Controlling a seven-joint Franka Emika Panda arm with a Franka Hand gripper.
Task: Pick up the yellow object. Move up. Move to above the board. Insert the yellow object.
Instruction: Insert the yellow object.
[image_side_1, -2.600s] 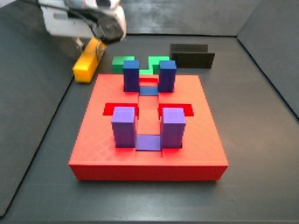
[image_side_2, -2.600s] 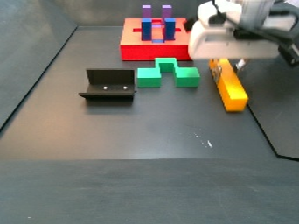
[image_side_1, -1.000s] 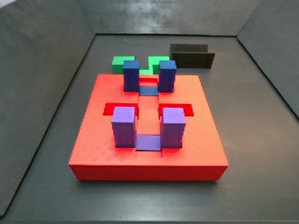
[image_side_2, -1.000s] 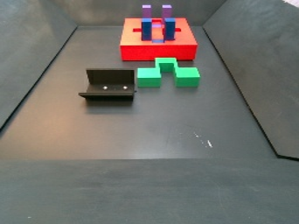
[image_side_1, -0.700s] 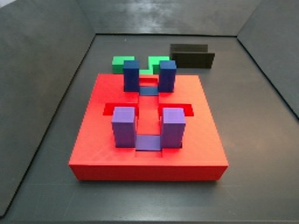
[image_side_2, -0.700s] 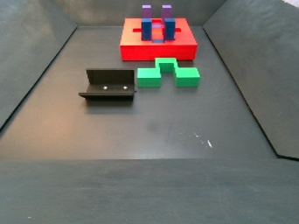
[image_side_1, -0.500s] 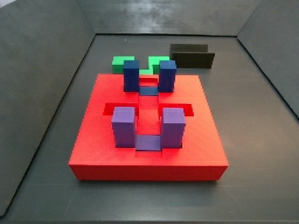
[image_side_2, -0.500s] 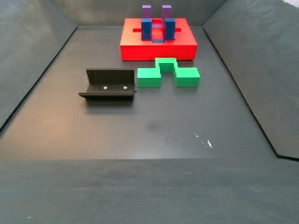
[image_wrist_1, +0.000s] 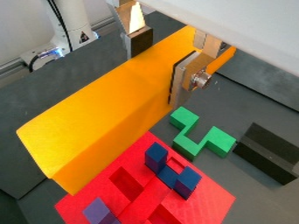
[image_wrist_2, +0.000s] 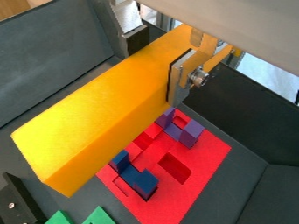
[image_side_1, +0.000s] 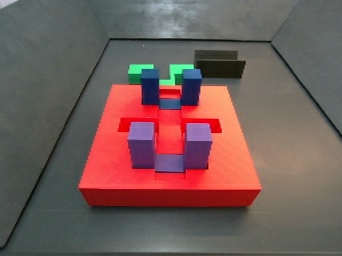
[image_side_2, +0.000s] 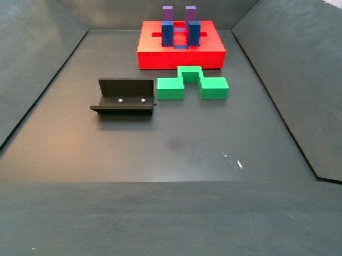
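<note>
Claw (image_wrist_1: 163, 54) is gripping my yellow object (image_wrist_1: 117, 109) tight between its fingers (image_wrist_1: 187, 74), and I am seeing it hanging high over the red board (image_wrist_2: 193, 171).

You see a plain yellow-orange bar (image_wrist_1: 111, 114) between the silver, dark-padded fingers (image_wrist_1: 187, 74) of the gripper (image_wrist_1: 163, 57), above the board (image_side_1: 167, 160) in both wrist views. That board is red, with blue and purple posts (image_side_1: 142, 143). Just beyond it lies a green block (image_side_2: 191, 83); near that stands the black fixture (image_side_2: 123, 97), on a dark grey floor (image_side_2: 174, 150).
</note>
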